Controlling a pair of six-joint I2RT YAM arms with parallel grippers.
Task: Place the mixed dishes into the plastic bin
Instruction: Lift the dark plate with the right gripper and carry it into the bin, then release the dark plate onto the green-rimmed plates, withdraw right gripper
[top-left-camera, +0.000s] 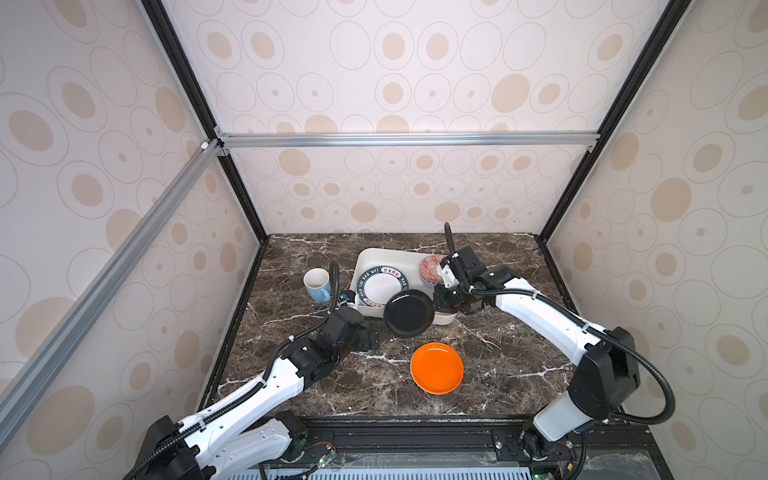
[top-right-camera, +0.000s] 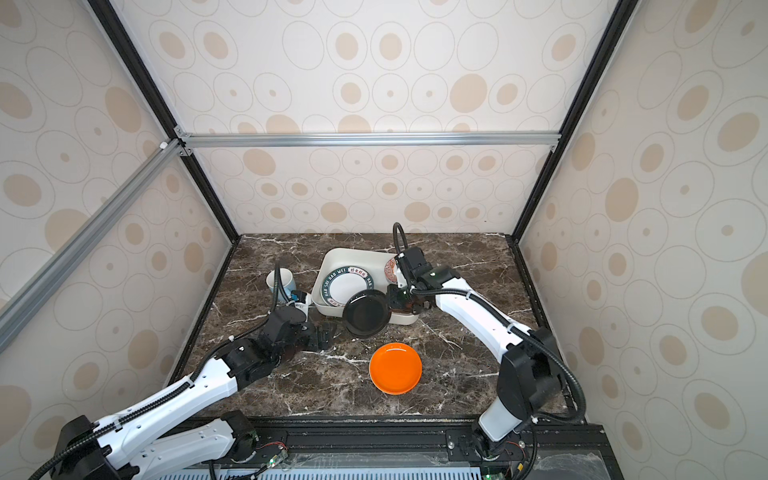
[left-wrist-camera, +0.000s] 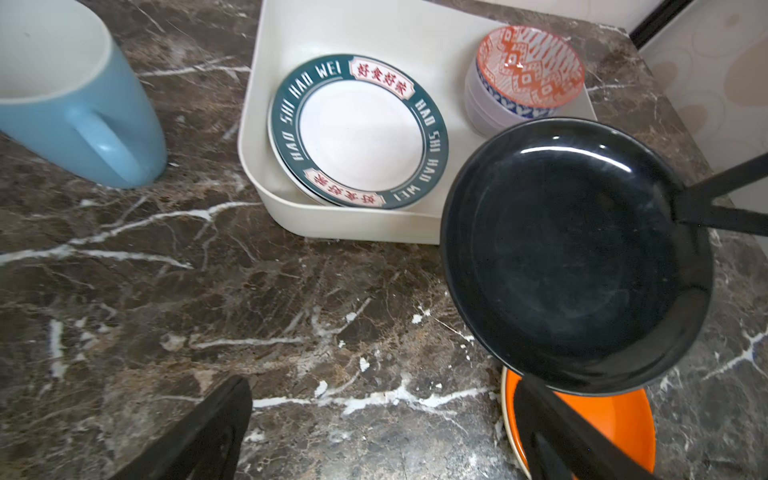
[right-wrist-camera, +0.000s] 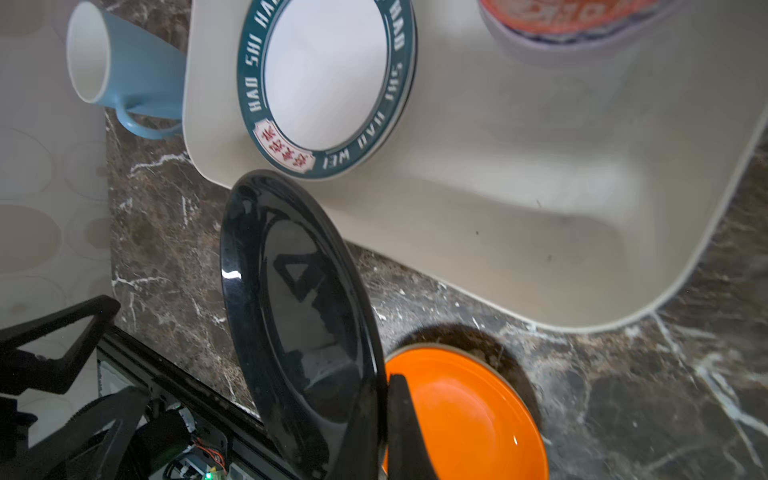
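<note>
A robot's right gripper (top-left-camera: 437, 306) is pinching the right rim of a glossy black plate (top-left-camera: 409, 312), with its jaws pressed together on the edge. The plate is hanging tilted in the air. It is overlapping the middle of the near edge of the off-white plastic bin (top-left-camera: 386, 257) and the dark marble table (top-left-camera: 503, 361) in front of it. From the right wrist view, the plate is standing almost edge-on between two black fingers (right-wrist-camera: 409, 419).

Inside the bin, a white plate with a dark green printed rim (top-left-camera: 382, 286) is lying on the left side, with another rim showing under it. At the far right corner a red-patterned bowl (top-left-camera: 430, 268) is nesting in a lilac bowl (left-wrist-camera: 478, 108). In both top views the right arm's wrist is partly hiding these bowls.

A light-blue mug (top-left-camera: 318, 284) is standing upright on the table just left of the bin, with the left arm's black cable (top-right-camera: 276, 286) crossing in front of it. An orange plate (top-left-camera: 437, 368) is lying flat on the table nearer the front, well apart from the bin.

The left gripper (top-left-camera: 372, 336) is hovering low in front of the bin's near left corner. Its jaws are spread wide and are holding nothing. It is just beside the black plate's left edge, and I cannot tell whether they are touching.
</note>
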